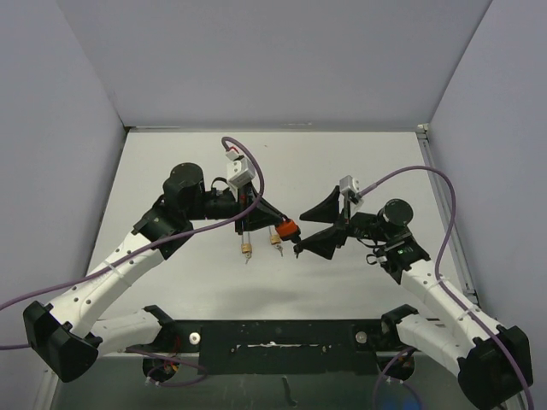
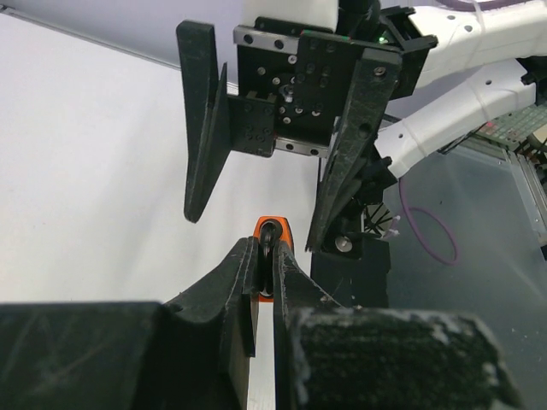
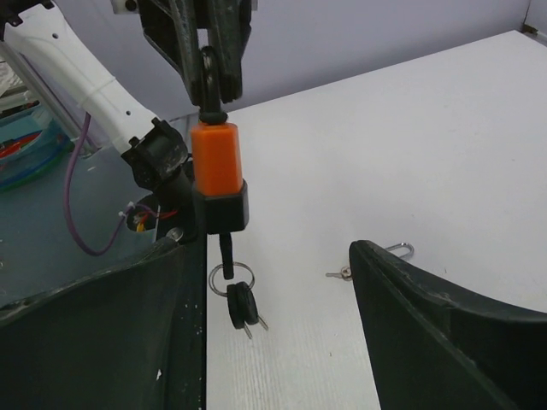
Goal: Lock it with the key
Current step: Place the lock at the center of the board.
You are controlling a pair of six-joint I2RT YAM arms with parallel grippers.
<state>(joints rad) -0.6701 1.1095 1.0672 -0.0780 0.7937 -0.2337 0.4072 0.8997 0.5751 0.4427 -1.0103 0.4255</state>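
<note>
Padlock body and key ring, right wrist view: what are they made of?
Padlock body: orange, matte, evenly coloured; looks like plastic or a plastic cover, and metal underneath can't be ruled out. Key ring: thin, silvery, glinting loop; likely steel.

White table point(image 1: 214, 162), matte, plain. Pale lavender-grey walls close it in on three sides: back wall point(image 1: 273, 60), left wall point(image 1: 51, 171), right wall point(image 1: 504, 154), all bare. Thin metal rail point(image 1: 431, 154) along table's right edge. Light even, diffuse; faint soft shadows on tabletop.
</note>
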